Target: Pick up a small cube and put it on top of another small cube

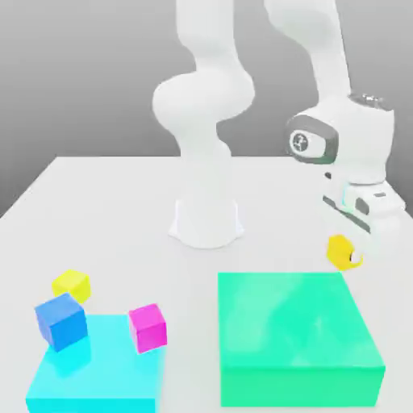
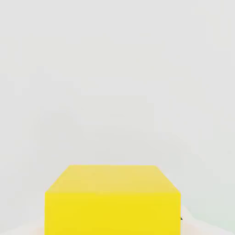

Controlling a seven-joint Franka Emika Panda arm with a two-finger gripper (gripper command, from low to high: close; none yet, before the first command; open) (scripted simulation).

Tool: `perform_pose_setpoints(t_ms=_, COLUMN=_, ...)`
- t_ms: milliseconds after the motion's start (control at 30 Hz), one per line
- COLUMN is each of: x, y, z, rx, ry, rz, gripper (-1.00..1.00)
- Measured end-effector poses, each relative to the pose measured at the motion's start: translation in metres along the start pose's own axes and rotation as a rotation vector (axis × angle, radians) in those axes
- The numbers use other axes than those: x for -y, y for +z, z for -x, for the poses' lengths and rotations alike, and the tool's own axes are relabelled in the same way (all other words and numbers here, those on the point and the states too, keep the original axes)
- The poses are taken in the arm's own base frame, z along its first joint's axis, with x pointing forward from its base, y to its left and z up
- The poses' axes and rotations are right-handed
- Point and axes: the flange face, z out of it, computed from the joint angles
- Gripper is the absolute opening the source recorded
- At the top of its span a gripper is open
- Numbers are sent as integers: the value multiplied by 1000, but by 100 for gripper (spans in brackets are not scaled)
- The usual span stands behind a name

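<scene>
Pincer clamped shut on the golden small cube, held clear of the worktop, evidently for carrying to a stacking target.

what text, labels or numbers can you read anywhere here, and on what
No readable words or numbers anywhere.
Arm: a round emblem on the dark disc at its wrist, a mark and not legible text.
Golden cube, lemon cube, blue cube, magenta cube: plain faces.
Green block, cyan block, table: unmarked.
</scene>
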Motion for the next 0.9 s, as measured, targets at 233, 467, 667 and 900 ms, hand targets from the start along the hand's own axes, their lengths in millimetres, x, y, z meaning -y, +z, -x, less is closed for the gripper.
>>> perform_pose_setpoints(t_ms=233, x=-198, y=-69, z=19, rx=-76, ry=566, rz=7, gripper=-100)
perform_pose_setpoints(t_ms=467, x=-338, y=-106, z=162, rx=-30, ry=1022, rz=41, gripper=-100)
perform_pose_setpoints(t_ms=667, x=-382, y=-94, z=282, rx=48, ry=1279, rz=58, gripper=-100)
perform_pose_setpoints(t_ms=900, x=-382, y=-53, z=286, rx=57, ry=1278, rz=61, gripper=100)
